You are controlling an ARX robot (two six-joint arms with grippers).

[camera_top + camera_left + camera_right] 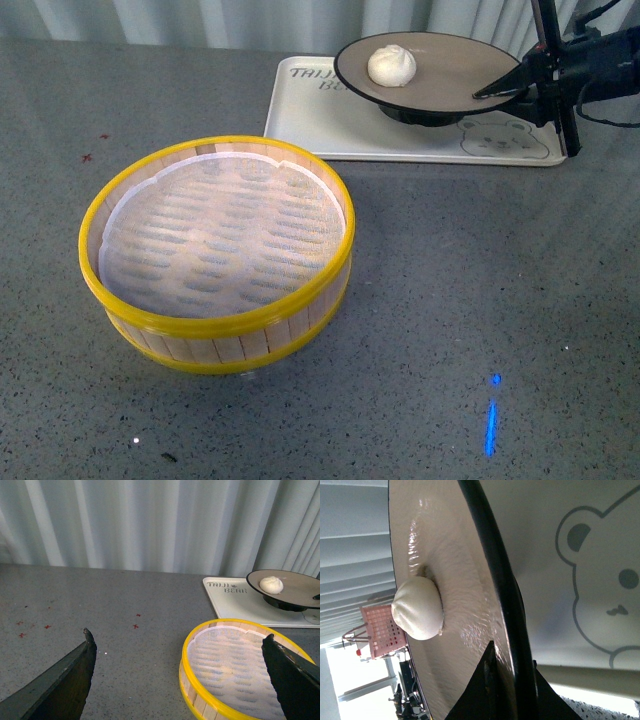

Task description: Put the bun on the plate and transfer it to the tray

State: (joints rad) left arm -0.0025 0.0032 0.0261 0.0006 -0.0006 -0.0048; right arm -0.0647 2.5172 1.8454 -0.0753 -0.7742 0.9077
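Pinching the rim of the wide, glossy taupe-brown plate (450, 70), the right gripper (505, 90) jaws hold it over the cream-white rectangular plastic tray (330, 135), with the small cream-white steamed bun (392, 65) on it. Keep it level while setting it down. The left gripper (179, 635) jaws gape, empty.

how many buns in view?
1. The bun sits on the plate, held at its rim by the right gripper over the tray. None shows in the steamer basket, only its liner.
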